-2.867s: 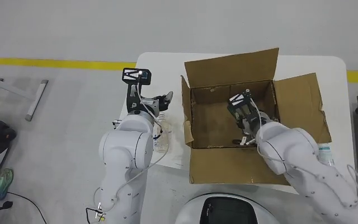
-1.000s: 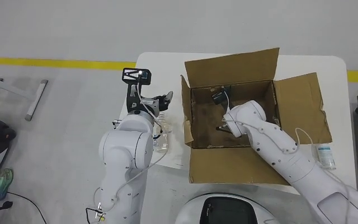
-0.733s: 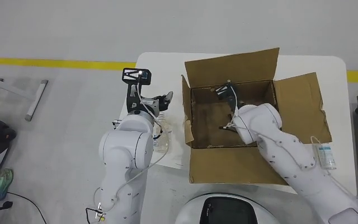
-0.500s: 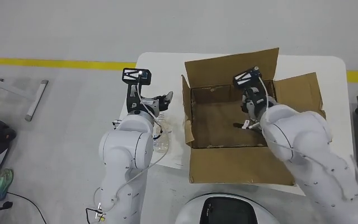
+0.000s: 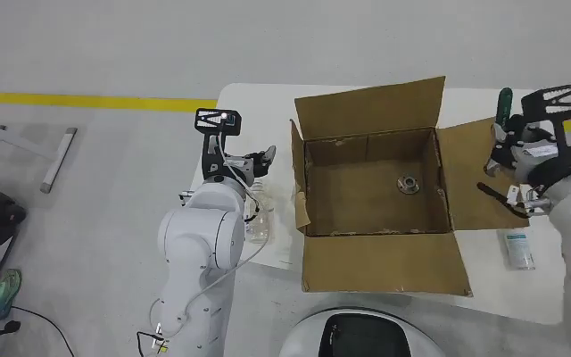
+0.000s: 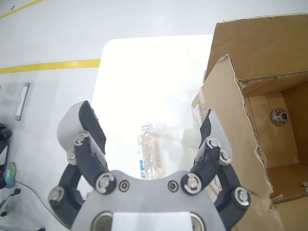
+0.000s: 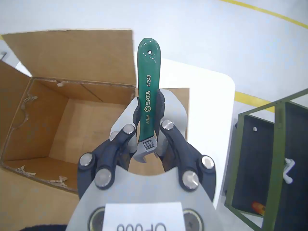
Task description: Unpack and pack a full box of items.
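**Right claw** (image 7: 148,111): clamped on wrench (image 7: 147,73). Grip is low on the green handle, just above the metal head. Head sits back toward the wrist; handle sticks out past the fingertips.

**Position, top view:** right claw (image 5: 502,143) hangs over the outer edge of the right flap (image 5: 477,170) of the box (image 5: 370,107). Wrench (image 5: 505,105) points far, long axis approx. near-far. Wrench is therefore outside the box cavity, to its right, held off the table (image 5: 259,107). Height above the flap can't be judged.

**Key relation for next move (judgement):** unpack phase, wrench due for put-down.
- Bare table lies right and far of the claw.
- A small bottle (image 5: 517,248) lies on the table nearer than the claw, a little right of it, apart from it.
- Put-down prob. best to the right/far side, keeping the handle's near-far lie, so as to stay off the flap and that bottle.

**Box:** open, flaps folded out. Contents seen: one metal flange (image 5: 409,185) on the floor, right of centre. Left wrist view shows the same flange (image 6: 279,116).

**Left claw** (image 6: 146,123): jaws wide, holding nothing, over the table left of the box. A clear bottle (image 6: 150,155) lies on the table below it, near the box's left wall.

**Reach:** left arm is nearer the bottle; right arm is nearer the flange.
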`<state>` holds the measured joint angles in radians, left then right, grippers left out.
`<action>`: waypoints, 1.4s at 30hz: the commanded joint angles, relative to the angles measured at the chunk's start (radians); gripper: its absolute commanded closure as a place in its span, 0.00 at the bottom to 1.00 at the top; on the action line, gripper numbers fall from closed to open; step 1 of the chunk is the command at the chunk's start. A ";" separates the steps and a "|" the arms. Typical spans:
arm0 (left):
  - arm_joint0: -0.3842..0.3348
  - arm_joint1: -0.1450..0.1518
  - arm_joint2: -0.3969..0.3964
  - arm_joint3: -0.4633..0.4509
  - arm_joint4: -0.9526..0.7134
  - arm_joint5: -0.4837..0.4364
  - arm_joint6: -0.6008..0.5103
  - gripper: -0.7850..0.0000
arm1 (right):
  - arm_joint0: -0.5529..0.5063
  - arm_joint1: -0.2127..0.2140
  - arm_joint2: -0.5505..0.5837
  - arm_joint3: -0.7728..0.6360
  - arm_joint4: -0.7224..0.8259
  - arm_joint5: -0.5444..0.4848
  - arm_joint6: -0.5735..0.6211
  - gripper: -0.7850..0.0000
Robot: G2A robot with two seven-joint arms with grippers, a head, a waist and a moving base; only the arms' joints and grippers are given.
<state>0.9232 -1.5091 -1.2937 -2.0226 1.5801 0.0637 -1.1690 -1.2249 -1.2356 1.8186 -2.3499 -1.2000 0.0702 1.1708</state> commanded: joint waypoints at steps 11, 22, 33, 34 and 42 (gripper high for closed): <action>0.000 0.000 0.000 0.000 0.000 0.000 0.000 0.00 | -0.320 -0.001 0.434 0.001 0.159 -0.046 0.122 1.00; 0.000 0.000 0.000 0.000 0.000 0.000 0.000 0.00 | -0.434 0.003 0.349 0.160 0.076 -0.094 0.132 1.00; 0.000 0.000 0.000 0.000 0.000 0.000 0.000 0.00 | -0.360 0.021 0.226 0.305 -0.030 -0.119 0.182 0.76; 0.000 0.000 0.000 0.000 0.000 0.000 0.000 0.00 | -0.355 0.022 0.218 0.310 -0.040 -0.119 0.186 0.65; 0.000 0.000 0.000 0.000 0.000 0.000 0.000 0.00 | -0.328 0.029 0.175 0.330 -0.068 -0.107 0.211 0.29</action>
<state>0.9232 -1.5091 -1.2937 -2.0226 1.5801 0.0637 -1.1690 -1.5538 -1.2075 1.9936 -2.0135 -1.2683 -0.0395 1.3795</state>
